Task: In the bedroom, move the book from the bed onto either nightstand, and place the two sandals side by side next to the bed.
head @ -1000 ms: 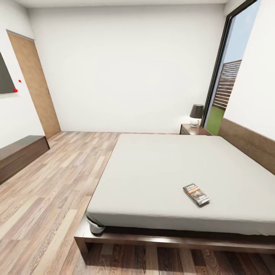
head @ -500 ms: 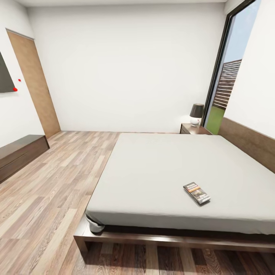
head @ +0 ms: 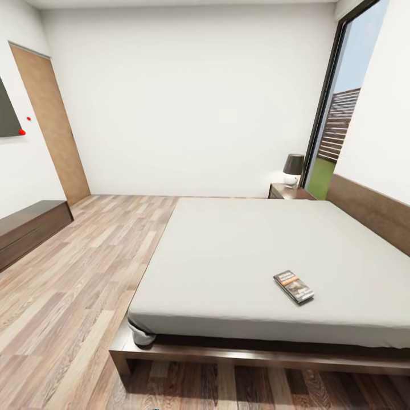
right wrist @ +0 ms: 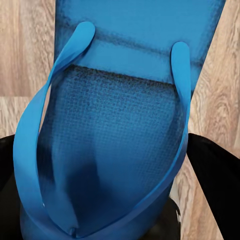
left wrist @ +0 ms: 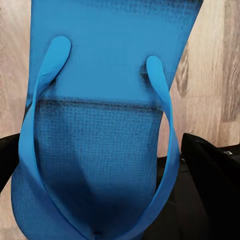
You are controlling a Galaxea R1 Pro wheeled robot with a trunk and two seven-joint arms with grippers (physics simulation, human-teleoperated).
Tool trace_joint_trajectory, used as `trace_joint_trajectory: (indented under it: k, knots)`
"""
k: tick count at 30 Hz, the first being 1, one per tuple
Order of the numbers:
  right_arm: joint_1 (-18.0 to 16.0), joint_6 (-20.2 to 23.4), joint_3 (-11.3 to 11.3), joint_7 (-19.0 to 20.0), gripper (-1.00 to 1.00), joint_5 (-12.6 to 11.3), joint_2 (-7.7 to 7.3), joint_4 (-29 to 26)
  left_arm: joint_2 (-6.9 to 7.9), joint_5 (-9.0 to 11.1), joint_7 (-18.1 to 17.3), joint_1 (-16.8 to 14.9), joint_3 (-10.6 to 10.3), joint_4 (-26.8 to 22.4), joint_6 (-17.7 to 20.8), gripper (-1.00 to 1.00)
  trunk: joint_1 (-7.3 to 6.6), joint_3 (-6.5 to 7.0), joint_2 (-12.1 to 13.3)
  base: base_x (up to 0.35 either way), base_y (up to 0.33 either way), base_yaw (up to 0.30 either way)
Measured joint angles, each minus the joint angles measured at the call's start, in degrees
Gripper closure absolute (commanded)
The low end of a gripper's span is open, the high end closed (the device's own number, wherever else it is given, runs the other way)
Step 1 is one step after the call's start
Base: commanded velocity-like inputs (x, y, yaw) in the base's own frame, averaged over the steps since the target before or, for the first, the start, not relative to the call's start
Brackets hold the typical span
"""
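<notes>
The book (head: 294, 286), dark with an orange band, lies on the grey mattress of the bed (head: 228, 245) near its side edge closest to me, towards the right. One nightstand (head: 288, 193) stands beyond the bed's far corner by the window. In the left wrist view a bright blue sandal (left wrist: 105, 100) sits between black fingers (left wrist: 212, 185), with my left gripper (left wrist: 107, 165) shut on it above wood-plank floor. The right wrist view shows a second blue sandal (right wrist: 120, 115) with my right gripper (right wrist: 110, 170) shut on it between black fingers (right wrist: 217, 175).
A black-shaded lamp (head: 293, 169) stands on the nightstand. A long dark dresser (head: 28, 228) lines the left wall, with a wooden door (head: 54, 125) beyond it. A tall window (head: 341, 125) is at the right. Wood floor (head: 85, 273) runs along the bed's left side.
The head view has crept very slightly, so the camera moved. The book, bed and furniture have not shifted.
</notes>
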Motion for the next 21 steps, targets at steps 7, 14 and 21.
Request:
trace_joint_trajectory:
  k: [7, 14, 21]
  knots:
    - [-0.8, 0.01, 0.0, 0.07, 1.0, 0.0, 0.0, -0.03, 0.0, 0.01, 0.01, -0.46, -0.05, -1.16, 0.0, 1.0, 0.45, -0.36, -0.82, 0.0, 0.0, 0.0]
    - [-1.56, 0.01, 0.0, 0.13, 1.0, 0.0, -0.06, -0.01, 0.03, 0.0, 0.04, -1.36, -0.06, -1.7, 0.0, 1.0, 0.45, -0.36, -0.82, 0.0, 0.0, 0.0]
    - [-2.39, 0.02, 0.0, 0.18, 1.0, 0.01, -0.09, -0.01, 0.02, 0.01, 0.07, -2.39, -0.06, -1.81, 0.0, 1.0, 0.66, -0.54, -1.2, 0.0, 0.0, 0.0]
